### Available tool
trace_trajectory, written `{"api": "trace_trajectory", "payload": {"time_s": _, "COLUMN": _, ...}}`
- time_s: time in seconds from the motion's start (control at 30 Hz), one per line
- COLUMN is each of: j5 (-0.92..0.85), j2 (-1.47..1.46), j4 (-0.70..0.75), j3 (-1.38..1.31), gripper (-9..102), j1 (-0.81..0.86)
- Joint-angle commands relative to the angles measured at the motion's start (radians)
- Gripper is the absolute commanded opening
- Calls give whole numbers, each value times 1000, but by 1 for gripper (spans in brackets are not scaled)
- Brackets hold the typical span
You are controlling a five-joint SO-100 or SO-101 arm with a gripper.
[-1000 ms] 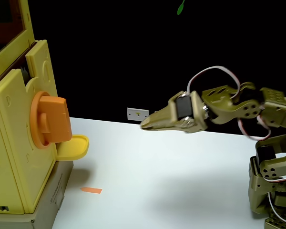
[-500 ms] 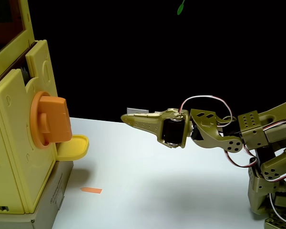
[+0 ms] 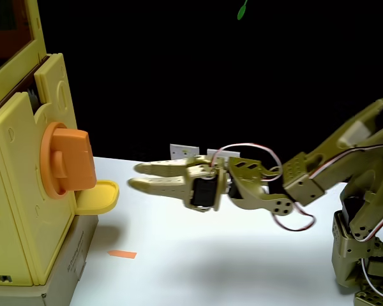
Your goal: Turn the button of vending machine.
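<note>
Parted pincer near button, yellow tray between.

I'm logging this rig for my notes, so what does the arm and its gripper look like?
The arm is olive-green plastic, built of blocky segments with round holes in the brackets. Black servo blocks sit in its joints. Thin white-and-red cables loop above and below the wrist. The gripper has two long, tapered, pointed fingers.

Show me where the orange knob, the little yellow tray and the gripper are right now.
orange knob [image 3: 73,162], fixed view, on the blocky bar sticking out of the disc.
yellow tray [image 3: 102,194], fixed view, on its rounded outer wall.
gripper [image 3: 135,176], fixed view, midway between the tips of its open jaws.
</note>
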Motion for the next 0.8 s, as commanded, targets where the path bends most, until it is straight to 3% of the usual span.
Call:
{"api": "trace_trajectory", "payload": {"time_s": 0.0, "j5": -3, "j2": -100, "j4": -28, "j3": -132, "gripper": 26, "j1": 29}}
{"api": "trace_trajectory", "payload": {"time_s": 0.33, "j5": 18, "j2": -288, "j4": -18, "j3": -331, "gripper": 31, "j1": 126}}
{"api": "trace_trajectory", "payload": {"time_s": 0.77, "j5": -2, "j2": -466, "j4": 46, "j3": -557, "gripper": 26, "j1": 124}}
